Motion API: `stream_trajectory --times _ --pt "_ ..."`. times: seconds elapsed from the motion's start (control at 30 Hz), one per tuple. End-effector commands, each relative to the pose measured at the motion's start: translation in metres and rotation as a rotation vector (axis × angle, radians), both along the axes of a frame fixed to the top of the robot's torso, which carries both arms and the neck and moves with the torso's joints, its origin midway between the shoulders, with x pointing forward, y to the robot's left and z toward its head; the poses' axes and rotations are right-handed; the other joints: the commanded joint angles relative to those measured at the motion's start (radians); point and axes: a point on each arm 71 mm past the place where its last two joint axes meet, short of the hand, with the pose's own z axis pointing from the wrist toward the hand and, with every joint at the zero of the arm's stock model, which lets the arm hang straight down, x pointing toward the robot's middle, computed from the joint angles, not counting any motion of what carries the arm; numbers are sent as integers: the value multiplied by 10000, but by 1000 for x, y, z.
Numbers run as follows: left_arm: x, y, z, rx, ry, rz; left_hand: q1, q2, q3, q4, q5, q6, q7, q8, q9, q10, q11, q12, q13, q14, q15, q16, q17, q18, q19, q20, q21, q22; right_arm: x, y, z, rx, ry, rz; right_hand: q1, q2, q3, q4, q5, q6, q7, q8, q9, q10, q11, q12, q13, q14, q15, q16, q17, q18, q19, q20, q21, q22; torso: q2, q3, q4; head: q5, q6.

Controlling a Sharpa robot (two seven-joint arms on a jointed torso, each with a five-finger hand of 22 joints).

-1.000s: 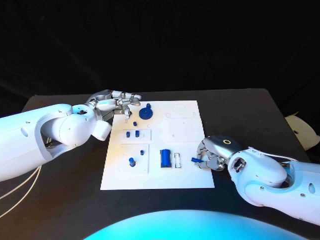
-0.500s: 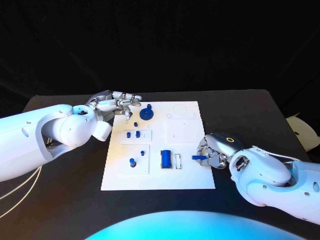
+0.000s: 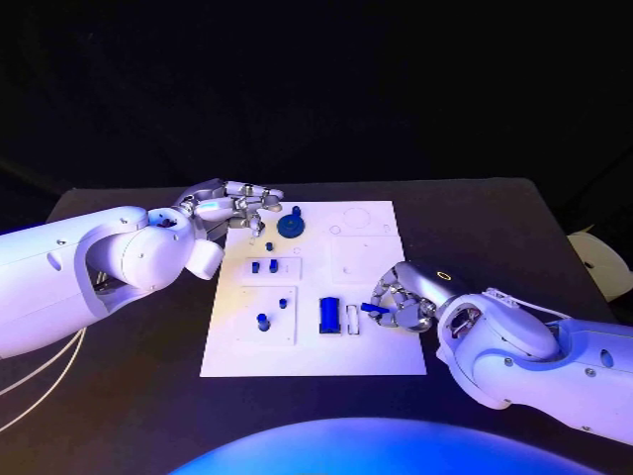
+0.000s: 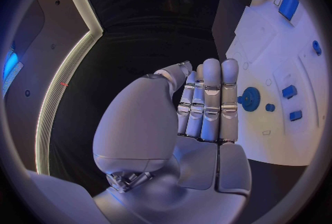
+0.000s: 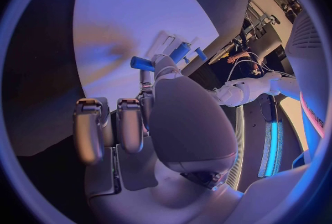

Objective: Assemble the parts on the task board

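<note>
The white task board lies in the middle of the black table. On it are a blue gear, two small blue pegs, a blue peg and a blue block. My right hand hovers over the board's near right part and pinches a small blue part just right of the block; the right wrist view shows that part at its fingertips. My left hand sits at the board's far left corner, fingers straight and together, holding nothing, next to the gear.
A narrow white slot frame stands beside the blue block. A pale object lies off the table's right edge. Bare black table lies on both sides of the board.
My right hand has moved a little left and away from me over the board, carrying the small blue part closer to the blue block. The left hand has stayed put.
</note>
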Motion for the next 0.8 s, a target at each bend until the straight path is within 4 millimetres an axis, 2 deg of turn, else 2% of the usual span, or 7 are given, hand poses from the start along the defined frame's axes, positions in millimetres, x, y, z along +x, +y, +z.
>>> stream_trajectory --times 0.03,0.27,0.37,0.53,0.8 --pt "-1 -4 1 -138 -12 -201 -67 48 -8 59 34 -92 6 -46 -16 -81 9 45 12 -21 62 -52 -9 139 -13 80 -68 -16 0 3 -5 433 714 -385 -400 -9 81 4 -135 42 -63 47 67 100 11 0 -625 799 -82 68 1484 -103 819 -58 30 2477 -5 -3 -13 2 -7" --pt "-1 -6 2 -142 -55 -331 -2 85 34 29 63 -101 -3 -39 -16 -106 -3 71 18 -28 54 -55 -17 142 -5 79 -80 -19 1 13 -11 397 1218 -221 -958 -8 161 0 -202 130 -104 110 132 255 -19 278 -417 825 -97 138 1599 -134 882 -65 173 2518 1 3 12 63 -15" --pt "-2 -7 2 -157 -82 -397 -7 81 31 31 62 -104 -1 -39 -17 -110 0 73 18 -29 55 -55 -18 140 0 79 -75 -13 1 15 -13 299 1357 -134 -1090 6 185 3 -201 162 -122 137 154 302 -33 367 -350 834 -111 161 1635 -142 899 -75 213 2530 0 -9 7 57 -36" --pt "-2 -7 2 -172 -105 -447 -41 59 12 51 54 -114 7 -40 -18 -122 10 81 20 -30 61 -56 -20 139 -1 81 -84 -19 3 17 -16 182 1485 -63 -1280 30 213 2 -287 197 -143 169 183 364 -51 490 -258 840 -125 178 1663 -152 918 -88 257 2543 3 -1 -8 60 -54" --pt "-2 -8 2 -177 -106 -476 -41 59 12 51 54 -114 7 -40 -18 -122 10 81 20 -30 61 -56 -20 139 -1 81 -84 -19 7 19 -20 128 1540 -77 -1717 93 250 -1 -626 293 -201 265 260 529 -100 824 -9 834 -165 165 1642 -156 926 -124 276 2548 1 4 -8 72 -56"
